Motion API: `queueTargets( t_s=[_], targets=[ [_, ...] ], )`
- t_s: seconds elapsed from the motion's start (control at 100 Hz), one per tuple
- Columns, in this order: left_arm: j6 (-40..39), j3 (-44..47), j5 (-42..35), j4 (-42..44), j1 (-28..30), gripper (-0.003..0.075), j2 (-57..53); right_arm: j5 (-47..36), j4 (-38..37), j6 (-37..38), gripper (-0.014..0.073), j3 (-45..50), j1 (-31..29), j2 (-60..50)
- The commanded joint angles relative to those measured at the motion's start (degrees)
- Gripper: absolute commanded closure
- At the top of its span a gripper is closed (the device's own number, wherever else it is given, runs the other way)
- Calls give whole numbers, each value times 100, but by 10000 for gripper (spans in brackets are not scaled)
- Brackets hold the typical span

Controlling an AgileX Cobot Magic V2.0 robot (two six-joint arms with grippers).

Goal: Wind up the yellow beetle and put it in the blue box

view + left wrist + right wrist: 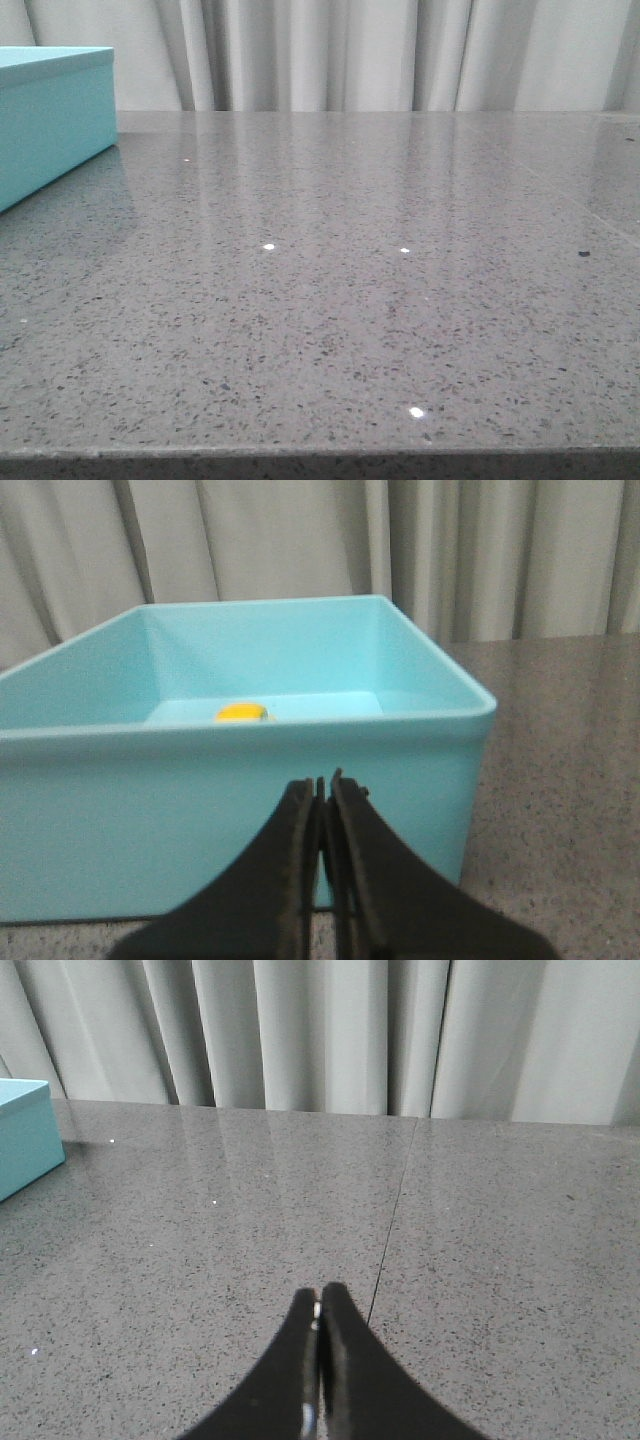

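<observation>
The blue box point(250, 810) stands open in front of my left gripper point(322, 785), with no lid on it. The yellow beetle point(241, 713) lies on the box floor; only its roof shows above the near wall. My left gripper is shut and empty, just outside the near wall of the box. The box also shows at the far left of the front view point(50, 115) and as a corner in the right wrist view point(25, 1135). My right gripper point(320, 1300) is shut and empty, over the bare table, well to the right of the box. Neither gripper shows in the front view.
The grey speckled stone table point(350, 300) stretches out in front, with a thin seam point(395, 1220) running across it. A small dark speck point(584, 253) lies at the right. Pale curtains point(380, 50) hang behind the table's far edge.
</observation>
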Motion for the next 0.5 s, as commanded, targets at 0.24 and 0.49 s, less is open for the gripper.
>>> queueTargets(
  t_s=[0.24, 0.49],
  targets=[
    [-177, 290, -583, -12, -2, 738, -196, -443, -122, -46, 659, -135, -14, 39],
    [-177, 290, -583, -12, -2, 738, -196, -443, -122, -46, 659, -135, -14, 39]
  ],
)
